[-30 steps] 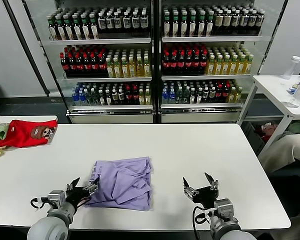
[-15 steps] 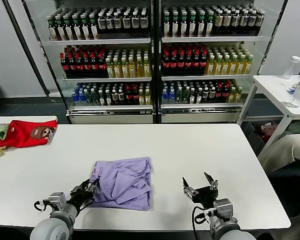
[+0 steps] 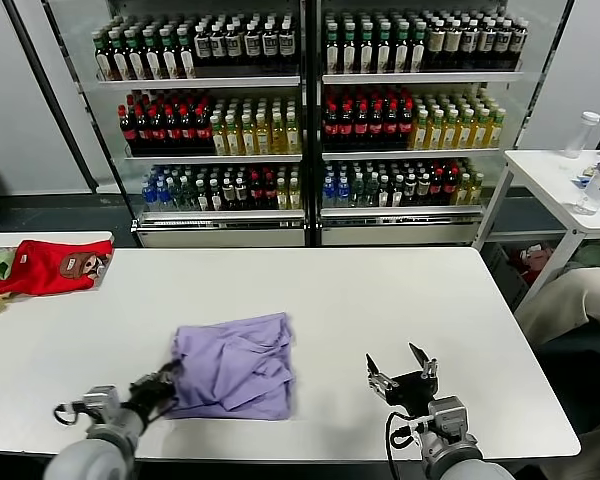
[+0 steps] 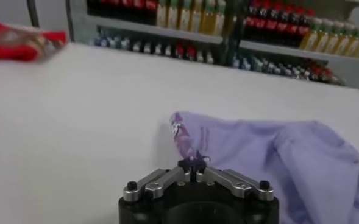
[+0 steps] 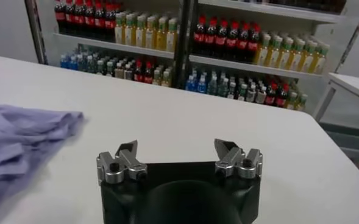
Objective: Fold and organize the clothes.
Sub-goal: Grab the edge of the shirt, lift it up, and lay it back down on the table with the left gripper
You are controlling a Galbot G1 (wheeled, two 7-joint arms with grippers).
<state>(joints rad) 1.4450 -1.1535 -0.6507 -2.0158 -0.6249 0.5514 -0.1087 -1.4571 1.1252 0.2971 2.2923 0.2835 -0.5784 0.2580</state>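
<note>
Folded lavender shirt (image 3: pixel 230 368) lying at 7 o'clock on the surface (image 3: pixel 400 300), left gripper (image 4: pixel 192 165) pinching its left edge, right gripper (image 3: pixel 401 372) spread and idling at 5 o'clock; cloth is looking light, limp, dragging rather than sliding—best taken by an edge.

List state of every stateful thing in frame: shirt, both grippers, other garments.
lavender T-shirt: roughly folded, rumpled, flat on the white table, its left edge pinched.
left gripper: fingers shut on the shirt's left edge, low at the table's near-left edge.
right gripper: fingers open, empty, apart from the shirt, near front edge.
red garment: lying loose, far-left, untouched.
</note>
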